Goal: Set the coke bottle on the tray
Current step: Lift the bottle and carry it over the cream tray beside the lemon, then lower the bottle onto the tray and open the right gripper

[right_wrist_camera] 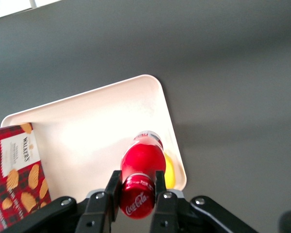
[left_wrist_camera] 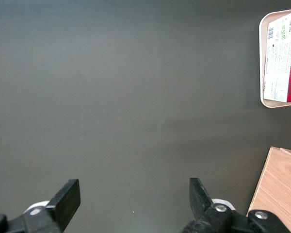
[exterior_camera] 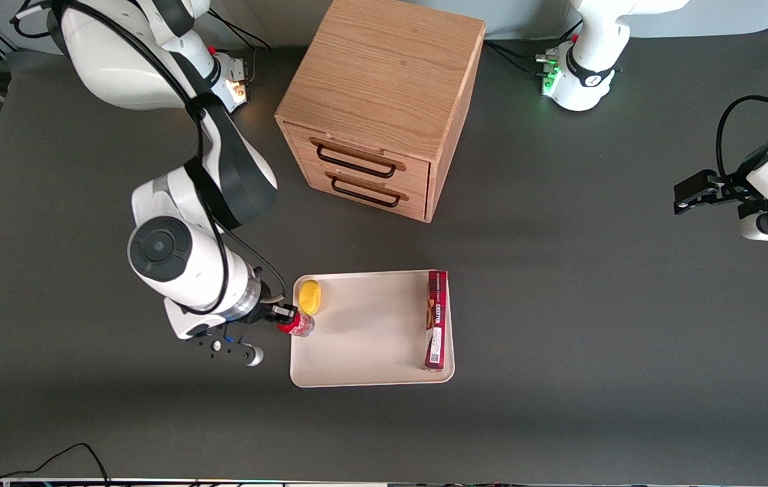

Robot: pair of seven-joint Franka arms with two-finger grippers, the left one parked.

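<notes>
Front view: your pincer (exterior_camera: 287, 315) clamps the coke bottle (exterior_camera: 298, 325) at the tray (exterior_camera: 370, 368) rim, so dropping now could tip it onto the lemon (exterior_camera: 310, 295)

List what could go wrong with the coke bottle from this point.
The gripper is shut on the coke bottle near its cap end, right over the tray rim at the working arm's end. Set down there, its base could catch the rim and tip.

A lemon lies just beside the bottle; lowering may nudge it or leave the bottle leaning on it.

The grip near the cap may let the bottle swing on release.
</notes>
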